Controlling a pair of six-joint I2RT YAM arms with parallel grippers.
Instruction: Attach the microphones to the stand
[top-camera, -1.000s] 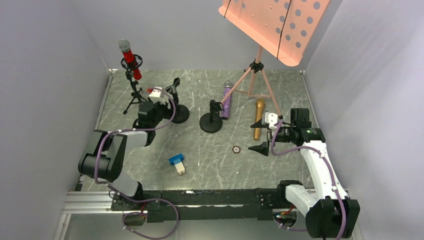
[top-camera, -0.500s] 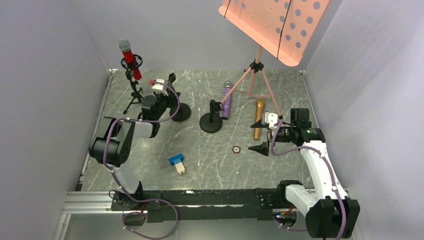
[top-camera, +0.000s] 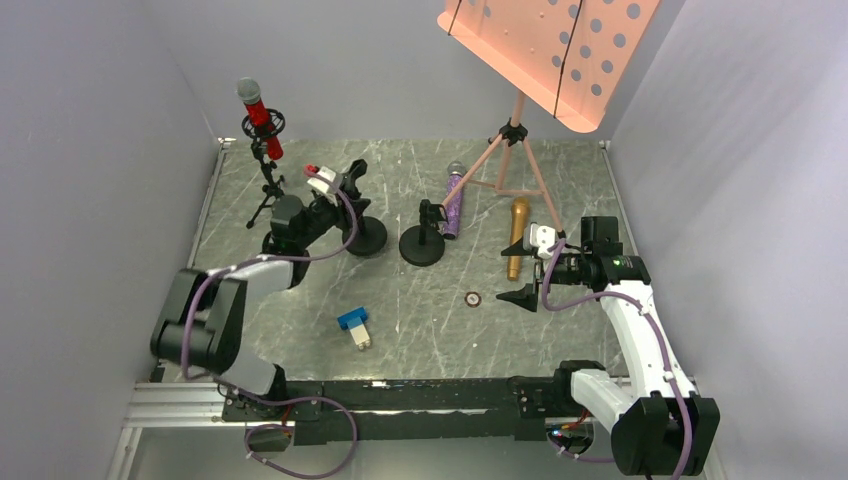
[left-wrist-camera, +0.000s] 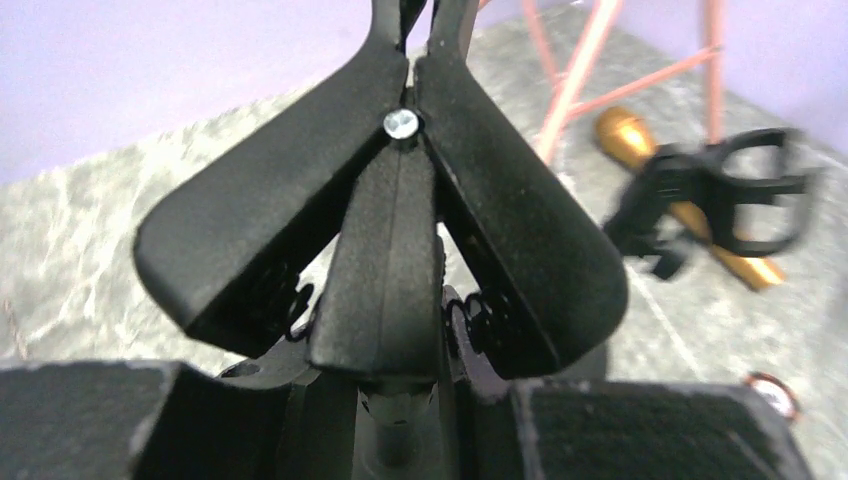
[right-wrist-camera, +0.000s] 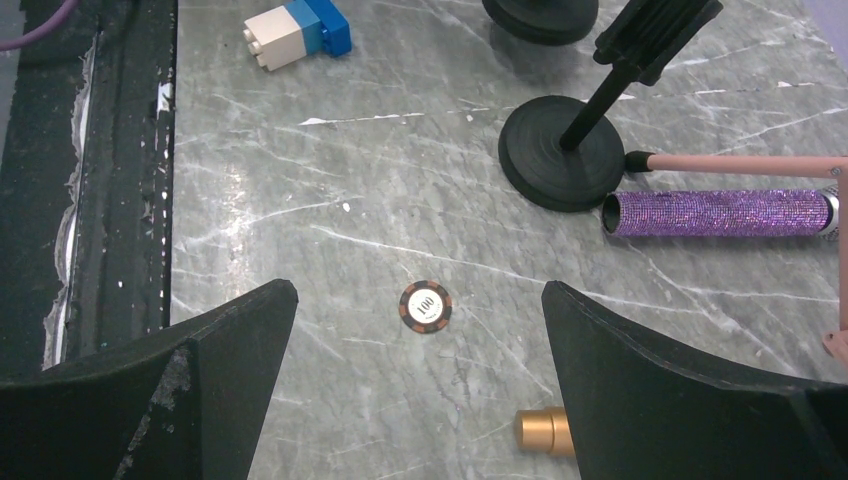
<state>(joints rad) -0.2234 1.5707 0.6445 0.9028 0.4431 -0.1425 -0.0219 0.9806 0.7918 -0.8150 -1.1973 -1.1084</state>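
Note:
The glittery red microphone (top-camera: 258, 112) stands clipped in a small tripod stand (top-camera: 268, 190) at the far left. The purple microphone (top-camera: 453, 200) and the gold microphone (top-camera: 517, 237) lie flat on the table. My left gripper (top-camera: 338, 200) is shut on the neck of a round-based clip stand (top-camera: 365, 237). That stand's black clip (left-wrist-camera: 400, 220) fills the left wrist view above my left gripper (left-wrist-camera: 400, 405). A second round-based clip stand (top-camera: 422, 245) sits beside the purple microphone (right-wrist-camera: 720, 214). My right gripper (top-camera: 525, 295) hangs open over the table, the gold microphone's tail (right-wrist-camera: 545, 432) by its right finger.
A poker chip (top-camera: 473, 298) lies under the right gripper (right-wrist-camera: 418, 292). A blue-and-white block (top-camera: 354, 327) sits near the front. The pink music stand (top-camera: 550, 45) on its tripod legs (top-camera: 515, 160) rises at the back right. Grey walls enclose the table on three sides.
My left gripper went from open to shut on the clip stand, and the stand's base has slid slightly toward the near right. The right arm has not moved.

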